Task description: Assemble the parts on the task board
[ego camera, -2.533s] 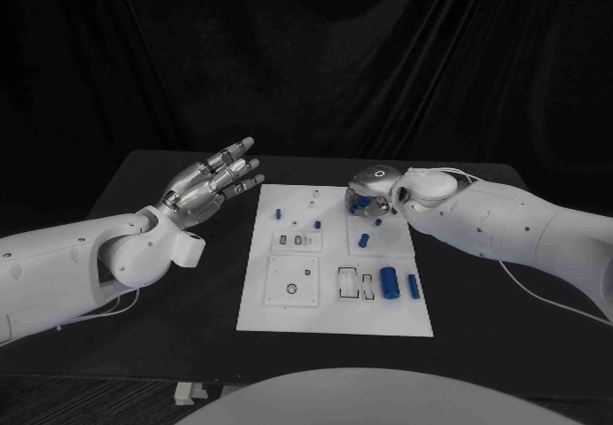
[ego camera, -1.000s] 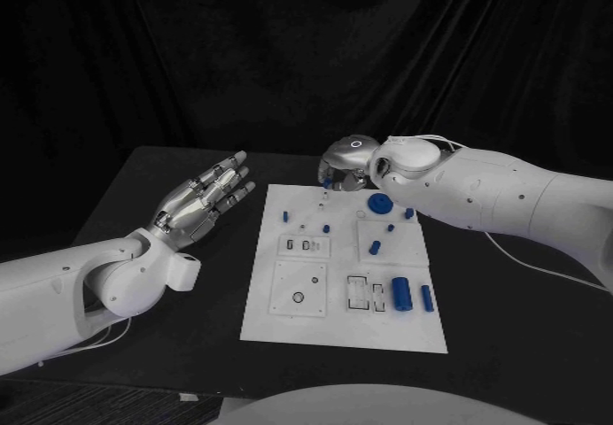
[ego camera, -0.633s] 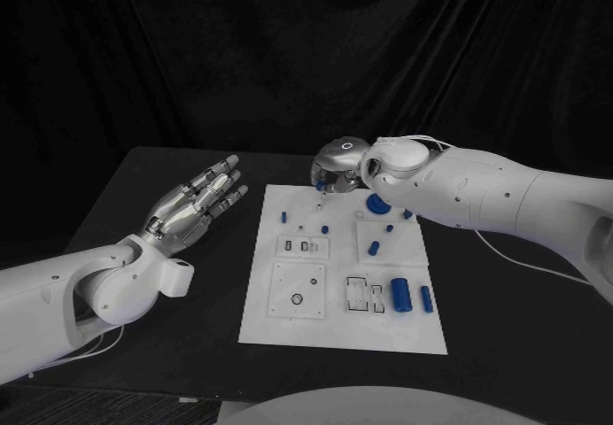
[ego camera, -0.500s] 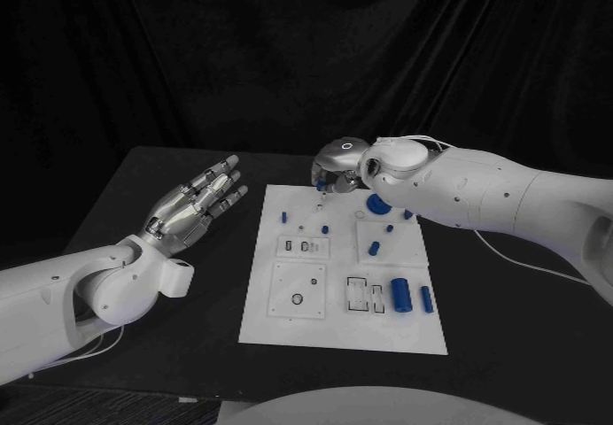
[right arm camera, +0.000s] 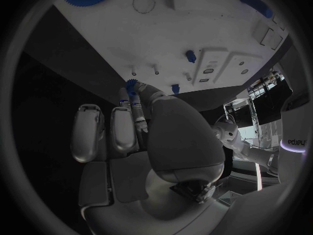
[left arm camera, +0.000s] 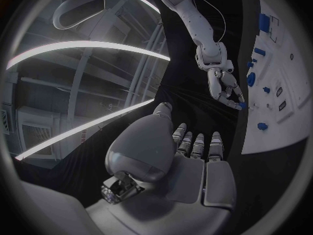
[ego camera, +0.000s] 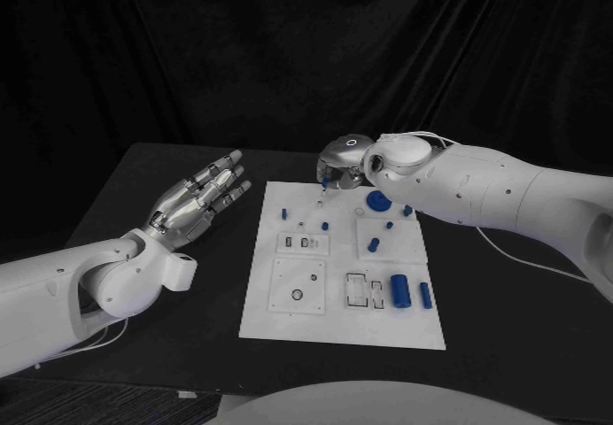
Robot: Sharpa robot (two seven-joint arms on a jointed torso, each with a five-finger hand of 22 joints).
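I see right hand [ego camera: 343, 170] over the far edge of the flat white task board [ego camera: 332, 310], pinching a small toothed blue part [right arm camera: 131, 85], left hand [ego camera: 198, 197] beside board, fingers spread, holding nothing

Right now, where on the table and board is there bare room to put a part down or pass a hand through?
Bare black table lies left of the task board, under the raised left hand, and along the board's near edge. The board's near strip is bare too. It is crowded at the far end, where the right hand holds a small blue part above pegs beside the blue gear.
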